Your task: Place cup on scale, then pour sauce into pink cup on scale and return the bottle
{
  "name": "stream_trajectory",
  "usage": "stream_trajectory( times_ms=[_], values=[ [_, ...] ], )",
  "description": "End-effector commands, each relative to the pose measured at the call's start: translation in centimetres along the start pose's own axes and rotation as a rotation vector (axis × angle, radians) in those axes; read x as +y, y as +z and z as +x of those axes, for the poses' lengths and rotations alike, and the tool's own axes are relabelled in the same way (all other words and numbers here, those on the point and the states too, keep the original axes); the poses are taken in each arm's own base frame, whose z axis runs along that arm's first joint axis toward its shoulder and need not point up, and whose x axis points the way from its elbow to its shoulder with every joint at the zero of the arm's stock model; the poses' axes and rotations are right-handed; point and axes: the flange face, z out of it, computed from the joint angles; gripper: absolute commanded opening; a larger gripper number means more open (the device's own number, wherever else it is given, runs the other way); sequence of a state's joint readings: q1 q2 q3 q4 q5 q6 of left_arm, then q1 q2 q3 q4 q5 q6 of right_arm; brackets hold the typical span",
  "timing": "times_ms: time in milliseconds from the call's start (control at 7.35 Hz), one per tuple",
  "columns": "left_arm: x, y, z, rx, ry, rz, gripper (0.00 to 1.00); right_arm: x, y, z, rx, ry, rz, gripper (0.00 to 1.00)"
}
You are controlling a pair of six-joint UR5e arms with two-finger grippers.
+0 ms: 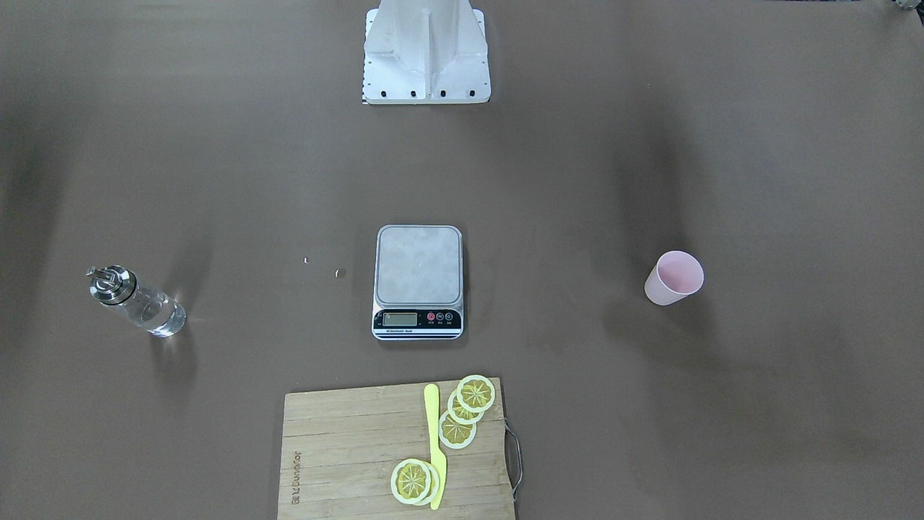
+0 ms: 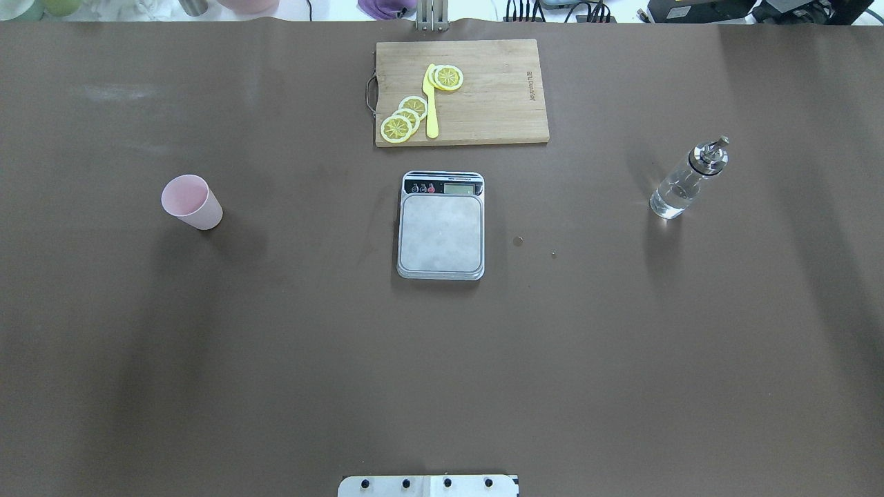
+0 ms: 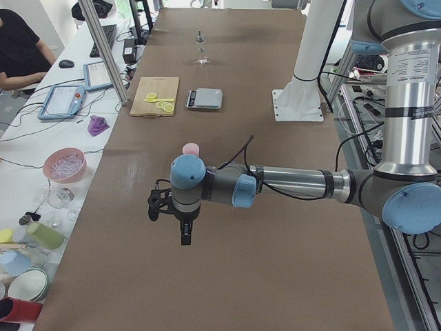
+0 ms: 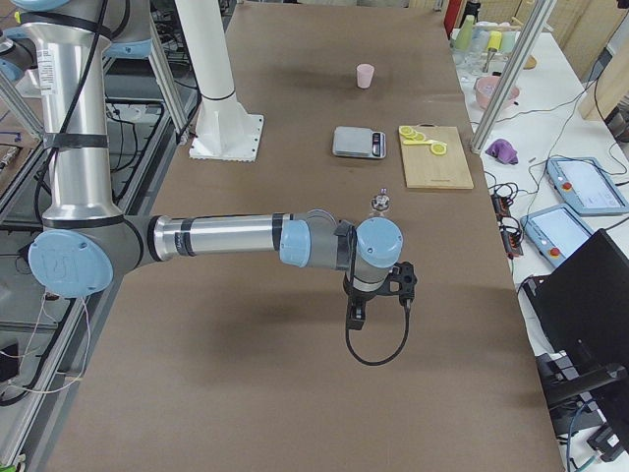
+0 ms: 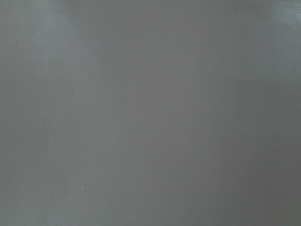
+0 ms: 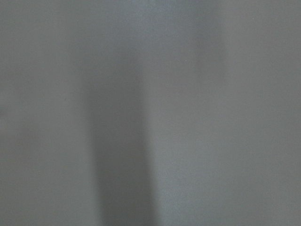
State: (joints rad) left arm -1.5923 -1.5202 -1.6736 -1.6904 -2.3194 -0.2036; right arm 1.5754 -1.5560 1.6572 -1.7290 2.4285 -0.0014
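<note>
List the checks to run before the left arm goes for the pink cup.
1. Cup upright, nothing touching it: ok.
2. Scale platform bare: ok.
3. Table between cup and scale free of objects: ok.
4. Bottle upright, apart from the scale: ok.
5. Left tool open: cannot tell.
6. Scale display zeroed: cannot tell.

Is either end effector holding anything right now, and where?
Nothing held: the cup and bottle stand alone on the table, far from the left end effector and right end effector.
</note>
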Motion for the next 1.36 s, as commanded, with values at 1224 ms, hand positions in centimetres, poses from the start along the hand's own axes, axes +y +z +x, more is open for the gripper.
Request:
stream_trajectory(
  times_ms=[1224],
  values=[
    [-1.1,-0.7,1.1,0.006,0.048,0.033,0.98,-0.7,-0.6,-0.7,-0.001,-0.004,0.011,1.0]
  ],
)
